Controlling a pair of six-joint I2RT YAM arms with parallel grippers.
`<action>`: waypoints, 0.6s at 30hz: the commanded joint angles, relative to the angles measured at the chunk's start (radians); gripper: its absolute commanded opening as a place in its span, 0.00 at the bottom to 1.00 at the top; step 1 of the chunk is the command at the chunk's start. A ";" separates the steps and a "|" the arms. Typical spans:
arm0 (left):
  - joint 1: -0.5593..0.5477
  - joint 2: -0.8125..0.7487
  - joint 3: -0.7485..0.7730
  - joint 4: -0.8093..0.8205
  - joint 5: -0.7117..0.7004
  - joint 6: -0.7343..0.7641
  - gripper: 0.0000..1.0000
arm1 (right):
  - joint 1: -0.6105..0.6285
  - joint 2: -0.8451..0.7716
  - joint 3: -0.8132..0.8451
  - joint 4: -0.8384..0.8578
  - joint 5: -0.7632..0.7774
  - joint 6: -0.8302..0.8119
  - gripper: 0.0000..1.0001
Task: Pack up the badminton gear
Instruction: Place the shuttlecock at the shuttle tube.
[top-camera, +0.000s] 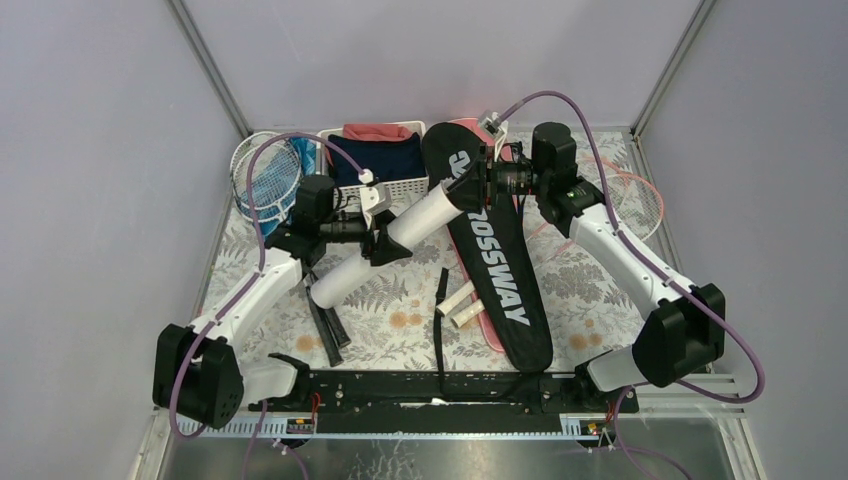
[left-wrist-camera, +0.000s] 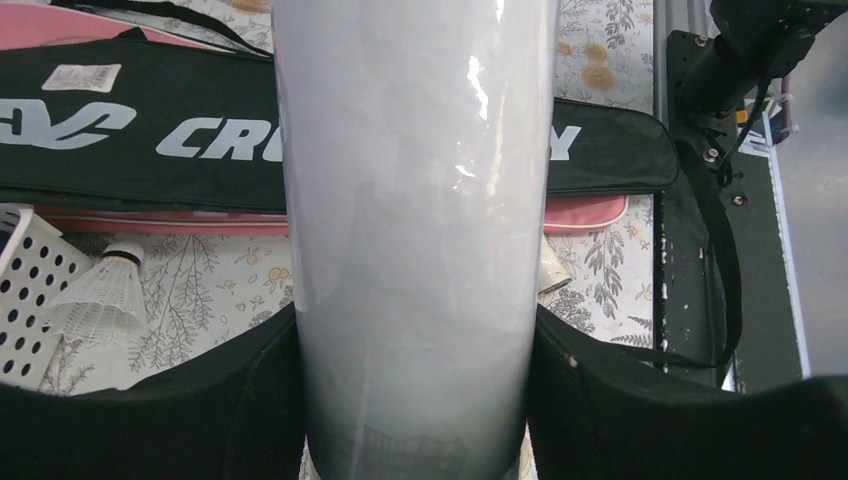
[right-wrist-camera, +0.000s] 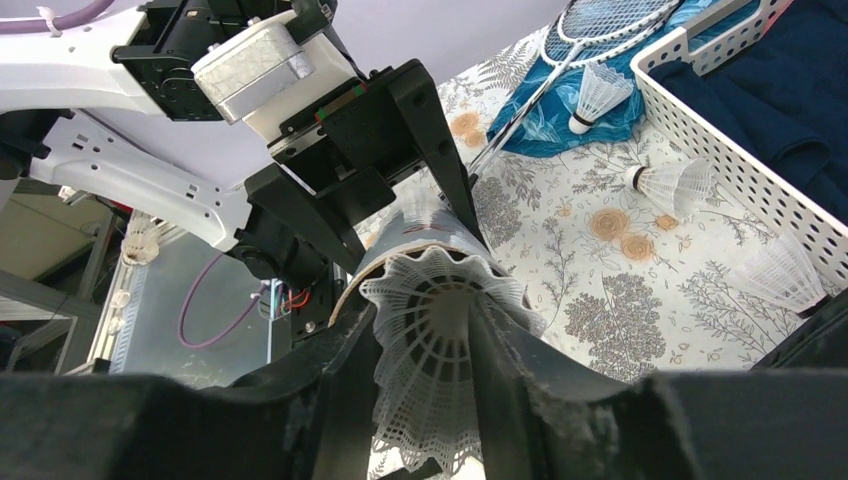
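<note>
Nearest the arm bases, white racket handles (top-camera: 462, 305) are lying on the flowered bench (top-camera: 390, 335) at about 6 o'clock. Just beyond them the left hand (top-camera: 382, 238) is clamping the long white shuttlecock tube (top-camera: 345, 278) around its middle, a finger pressing on each side. It is holding the tube off the bench, slanted from 7 o'clock to 1 o'clock.

At the tube's 1 o'clock mouth the right hand (top-camera: 480, 182) is gripping a shuttlecock (right-wrist-camera: 432, 350). Its fingers are closed on the skirt, whose open end is facing the wrist camera right at the rim. Below this meeting point the black CROSSWAY bag (top-camera: 505, 280) is lying over the pink bag (left-wrist-camera: 590, 213).

Farther out, loose shuttlecocks (right-wrist-camera: 672, 185) are resting beside the white slatted basket (top-camera: 400, 185) at 12 o'clock. Rackets (top-camera: 265, 170) are lying at 10 o'clock.

The step in hand looks like loading shuttlecocks into the tube. The next move calls for the right hand pushing straight along the tube's axis while the left hand is steadying it. The right hand should be letting go only once the skirt is passing inside the rim. How deep the cork end is sitting cannot be told.
</note>
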 joint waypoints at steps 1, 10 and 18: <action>0.000 -0.033 -0.012 0.094 -0.036 0.042 0.41 | 0.014 -0.049 0.033 -0.124 -0.040 -0.070 0.48; 0.001 -0.051 -0.036 0.076 -0.058 0.098 0.41 | 0.014 -0.079 0.094 -0.233 -0.009 -0.138 0.68; 0.001 -0.051 -0.038 0.068 -0.066 0.108 0.41 | 0.014 -0.085 0.106 -0.246 -0.005 -0.145 0.75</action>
